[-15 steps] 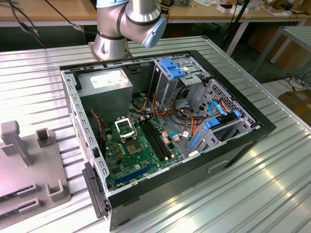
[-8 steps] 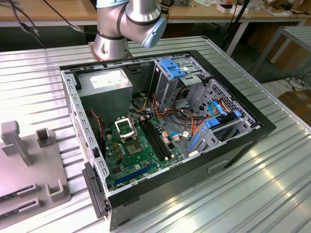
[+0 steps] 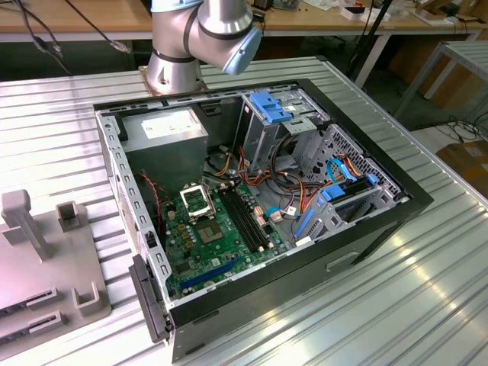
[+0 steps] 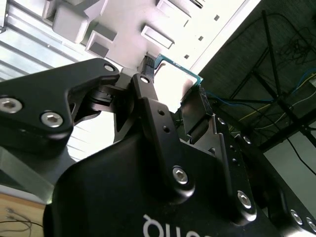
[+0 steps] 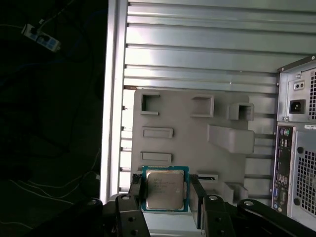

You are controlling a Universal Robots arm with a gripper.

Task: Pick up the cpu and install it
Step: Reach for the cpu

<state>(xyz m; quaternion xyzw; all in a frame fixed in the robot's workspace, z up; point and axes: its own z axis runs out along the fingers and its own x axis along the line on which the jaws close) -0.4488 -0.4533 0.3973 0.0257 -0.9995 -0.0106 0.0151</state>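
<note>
- The cpu (image 5: 165,190) sits between the two fingers (image 5: 136,190) of your pincer (image 5: 166,187). Its silver lid faces the first wrist camera and its thin green rim shows on every side.
- Your pincer is clamped on the cpu, with one finger against each of two opposite edges. In the second wrist view the cpu (image 4: 175,74) stands out past the fingertips with nothing beneath it.
- Beyond the pincer's tips, well apart from the cpu, lies a grey fixture plate (image 5: 187,133) with shallow pockets and raised blocks. It rests on the ribbed metal tabletop (image 5: 197,49).
- Off to one side of the pincer, just beside the plate, you can see the back panel of the computer case (image 5: 296,168), with its power inlet and ports.
- In the exterior view the case lies open on the tabletop with the motherboard (image 3: 221,236) facing up. The socket (image 3: 197,200) on it looks dark and unfilled inside its frame. The arm (image 3: 202,34) stands at the case's far side.
- Progress, as a judgement: the pick-up looks done, since the cpu is off the plate and in the grip. The install is not yet done, because the cpu hangs over the plate and not over the socket.
- Writing: the cpu lid carries lines of fine print that are too small to read. The stickers on the case's back panel cannot be read either, and the white lettering on the pincer's body is cut off.
</note>
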